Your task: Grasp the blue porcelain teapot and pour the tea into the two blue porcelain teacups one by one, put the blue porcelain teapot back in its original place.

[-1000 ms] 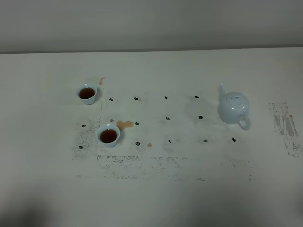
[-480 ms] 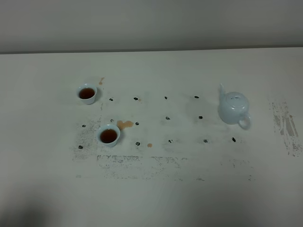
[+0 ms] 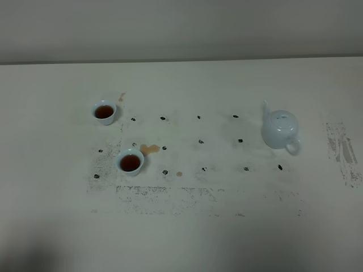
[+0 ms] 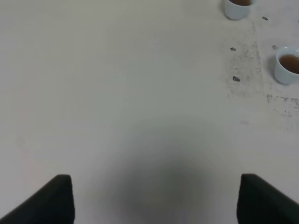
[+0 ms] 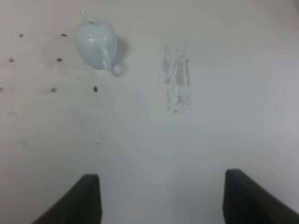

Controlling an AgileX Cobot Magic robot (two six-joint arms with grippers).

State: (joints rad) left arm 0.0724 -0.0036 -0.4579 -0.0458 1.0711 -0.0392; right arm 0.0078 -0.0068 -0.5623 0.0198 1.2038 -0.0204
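Observation:
The blue porcelain teapot [image 3: 279,129] stands upright on the right of the table with its lid on and nothing touching it; the right wrist view also shows the teapot [image 5: 97,44]. The two blue porcelain teacups [image 3: 104,111] [image 3: 130,162] stand on the left, each holding reddish-brown tea. Both teacups [image 4: 237,7] [image 4: 287,65] also appear in the left wrist view. My left gripper [image 4: 156,200] is open over bare table, well short of the cups. My right gripper [image 5: 163,200] is open and empty, well back from the teapot. Neither gripper shows in the high view.
Small tea spills lie beside the near cup [image 3: 150,149], a little to its right [image 3: 179,174] and by the far cup [image 3: 121,96]. Dark dots and scuffed grey patches [image 3: 340,150] mark the white tabletop. A wall runs behind the table's far edge.

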